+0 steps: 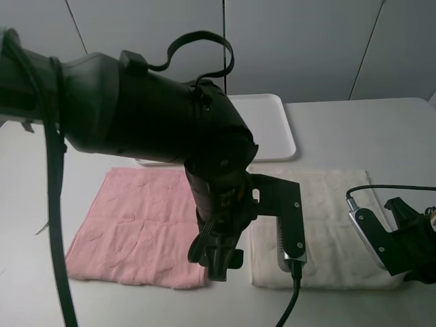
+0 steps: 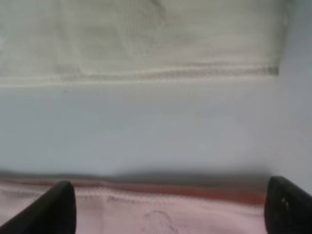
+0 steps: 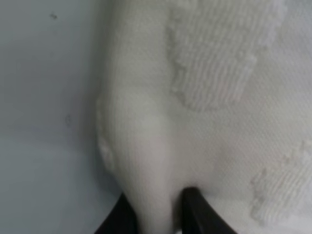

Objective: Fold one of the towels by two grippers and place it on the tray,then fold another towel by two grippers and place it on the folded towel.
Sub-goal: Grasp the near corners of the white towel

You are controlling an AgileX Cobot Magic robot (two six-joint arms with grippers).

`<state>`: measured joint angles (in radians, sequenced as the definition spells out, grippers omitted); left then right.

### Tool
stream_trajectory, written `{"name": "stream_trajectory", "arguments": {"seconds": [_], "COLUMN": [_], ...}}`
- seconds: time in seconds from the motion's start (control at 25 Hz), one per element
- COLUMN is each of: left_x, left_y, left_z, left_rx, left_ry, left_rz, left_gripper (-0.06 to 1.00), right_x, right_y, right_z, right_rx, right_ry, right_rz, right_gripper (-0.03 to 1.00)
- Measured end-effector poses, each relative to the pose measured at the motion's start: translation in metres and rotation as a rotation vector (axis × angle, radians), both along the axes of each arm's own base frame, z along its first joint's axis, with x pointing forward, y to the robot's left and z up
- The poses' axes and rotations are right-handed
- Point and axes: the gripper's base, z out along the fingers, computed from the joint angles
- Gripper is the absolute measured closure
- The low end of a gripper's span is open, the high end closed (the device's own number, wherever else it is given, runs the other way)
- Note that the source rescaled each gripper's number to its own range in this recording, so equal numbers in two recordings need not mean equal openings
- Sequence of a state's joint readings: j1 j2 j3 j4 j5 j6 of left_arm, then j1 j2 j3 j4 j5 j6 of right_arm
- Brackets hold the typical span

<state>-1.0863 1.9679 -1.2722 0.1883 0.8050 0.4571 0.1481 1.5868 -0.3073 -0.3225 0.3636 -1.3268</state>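
Left towel point(image 1: 136, 228) beside right towel point(image 1: 327, 218); tray point(image 1: 269, 129) behind.

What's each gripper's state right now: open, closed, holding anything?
Left gripper: open, holding nothing, by the pink towel edge.
Right gripper: closed on a pinched ridge of the cream-white towel.

Pale grey wall panels point(image 1: 300, 41) at the back, thin dark seams point(image 1: 224, 17) running between them; a plain white counter point(image 1: 368, 133) below, softly and evenly lit.

I see a pale pink terry towel point(image 1: 136, 228) with a faint embossed pattern. Beside it is a cream-white terry towel point(image 1: 334, 225), likewise embossed, and beyond it a plain white plastic tray point(image 1: 269, 129).
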Motion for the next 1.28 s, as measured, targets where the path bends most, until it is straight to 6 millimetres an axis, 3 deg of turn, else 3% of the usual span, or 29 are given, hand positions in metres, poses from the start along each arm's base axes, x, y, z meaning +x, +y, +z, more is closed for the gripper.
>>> {"name": "stream_trajectory", "arguments": {"seconds": [0.16, 0.44, 0.76, 1.28], "left_x": [-0.014, -0.029, -0.044, -0.041], "left_y": [-0.011, -0.021, -0.033, -0.052], "left_z": [0.000, -0.033, -0.043, -0.057], "left_rx": [-0.025, 0.038, 0.026, 0.085], "left_ry": [-0.011, 0.018, 0.024, 0.067], "left_rz": [-0.052, -0.097, -0.092, -0.036], "left_gripper": [-0.05, -0.05, -0.05, -0.05], "right_x": [0.000, 0.000, 0.000, 0.000], "right_y": [0.000, 0.000, 0.000, 0.000], "right_z": [0.000, 0.000, 0.000, 0.000], "right_rx": [0.000, -0.001, -0.001, -0.001], "right_ry": [-0.001, -0.001, -0.001, -0.001], "right_rz": [-0.002, -0.007, -0.007, -0.007], "right_gripper": [0.75, 0.75, 0.75, 0.75]}}
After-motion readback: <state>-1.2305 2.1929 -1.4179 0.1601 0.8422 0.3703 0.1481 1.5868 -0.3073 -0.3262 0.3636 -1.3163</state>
